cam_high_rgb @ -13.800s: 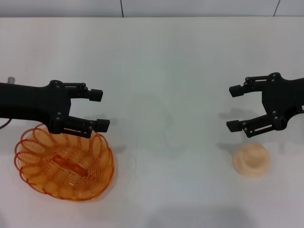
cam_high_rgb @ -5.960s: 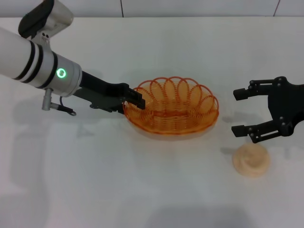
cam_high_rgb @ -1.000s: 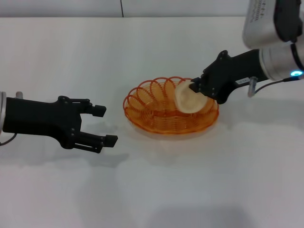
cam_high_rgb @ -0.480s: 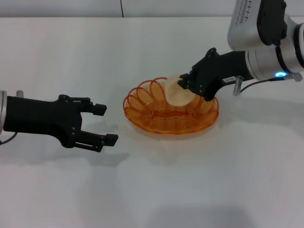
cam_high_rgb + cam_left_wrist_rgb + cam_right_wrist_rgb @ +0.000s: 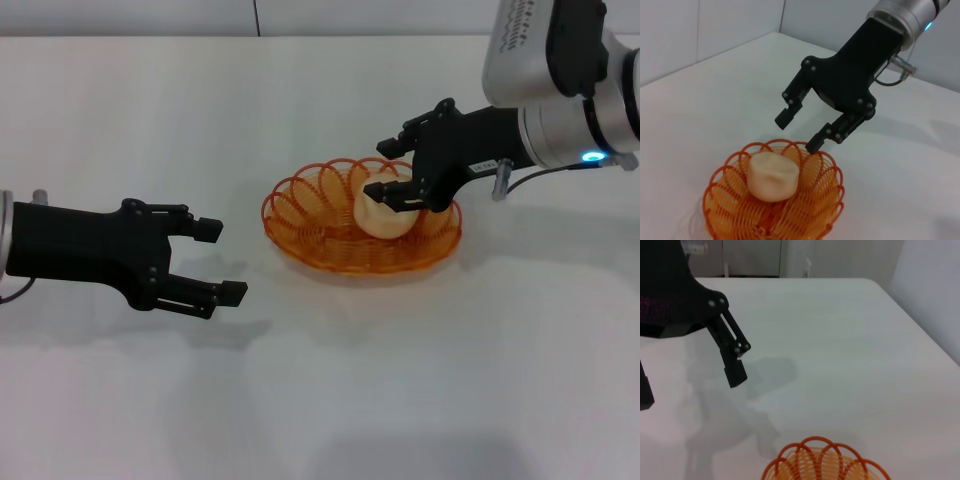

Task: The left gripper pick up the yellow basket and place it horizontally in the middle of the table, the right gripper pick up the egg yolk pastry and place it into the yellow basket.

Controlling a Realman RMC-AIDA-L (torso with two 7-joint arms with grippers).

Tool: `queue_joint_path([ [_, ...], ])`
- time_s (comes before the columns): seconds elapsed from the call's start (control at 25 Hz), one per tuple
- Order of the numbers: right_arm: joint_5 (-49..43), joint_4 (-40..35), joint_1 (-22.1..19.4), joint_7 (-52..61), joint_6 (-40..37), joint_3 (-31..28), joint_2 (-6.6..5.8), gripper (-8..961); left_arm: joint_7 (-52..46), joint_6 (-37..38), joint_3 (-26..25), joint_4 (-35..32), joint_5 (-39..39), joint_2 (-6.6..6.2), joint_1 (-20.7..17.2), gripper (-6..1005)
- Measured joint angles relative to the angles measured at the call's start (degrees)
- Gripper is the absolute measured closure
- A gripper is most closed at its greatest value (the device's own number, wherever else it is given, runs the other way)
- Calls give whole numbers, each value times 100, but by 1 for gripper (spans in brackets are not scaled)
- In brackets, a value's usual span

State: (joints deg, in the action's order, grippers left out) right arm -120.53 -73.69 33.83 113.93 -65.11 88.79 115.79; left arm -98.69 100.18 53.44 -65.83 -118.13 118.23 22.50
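Observation:
The yellow basket [image 5: 300, 196] lies lengthwise in the middle of the white table [image 5: 400, 380]. The egg yolk pastry [image 5: 385, 214] rests inside it, in its right half. My right gripper [image 5: 380, 168] is open just above the pastry and holds nothing. The left wrist view shows the pastry [image 5: 774, 176] in the basket [image 5: 832, 192], with the right gripper [image 5: 797, 133] apart from it, jaws spread. My left gripper [image 5: 222, 260] is open and empty, low over the table to the left of the basket.
The right wrist view shows the basket's rim [image 5: 815, 447] and one of the left gripper's black fingers [image 5: 732, 360] over the bare table. A wall seam runs along the table's far edge [image 5: 256, 18].
My right gripper has lowered the pastry into the basket and opened, letting it go. The left arm has moved slightly.

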Motion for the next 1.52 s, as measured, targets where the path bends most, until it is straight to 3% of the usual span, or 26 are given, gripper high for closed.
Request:
queue_joint_path([
  [0.32, 70, -586, -583, -34, -68, -167, -27, 326, 67, -11, -96, 0, 1, 4, -3, 112],
  [0.56, 1017, -721, -1263, -887, -568, -848, -42, 94, 263, -11, -381, 148, 7, 26, 41, 112],
  [0.76, 1544, -662, -1560, -1500, -1215, -1419, -47, 96, 356, -27, -433, 350, 93, -4, 85, 112],
  [0.84, 1719, -497, -1706, -1831, -1780, -1987, -59, 97, 404, -31, -458, 375, 98, 3, 78, 112],
  [1.04, 1724, -138, -1735, -2083, -2235, -2484, -70, 99, 561, -37, -459, 465, 99, 39, 30, 112],
  [1.52, 1664, -54, -1669, -2201, -2332, -2506, -75, 104, 909, -96, -448, 756, 78, 36, 82, 111],
])
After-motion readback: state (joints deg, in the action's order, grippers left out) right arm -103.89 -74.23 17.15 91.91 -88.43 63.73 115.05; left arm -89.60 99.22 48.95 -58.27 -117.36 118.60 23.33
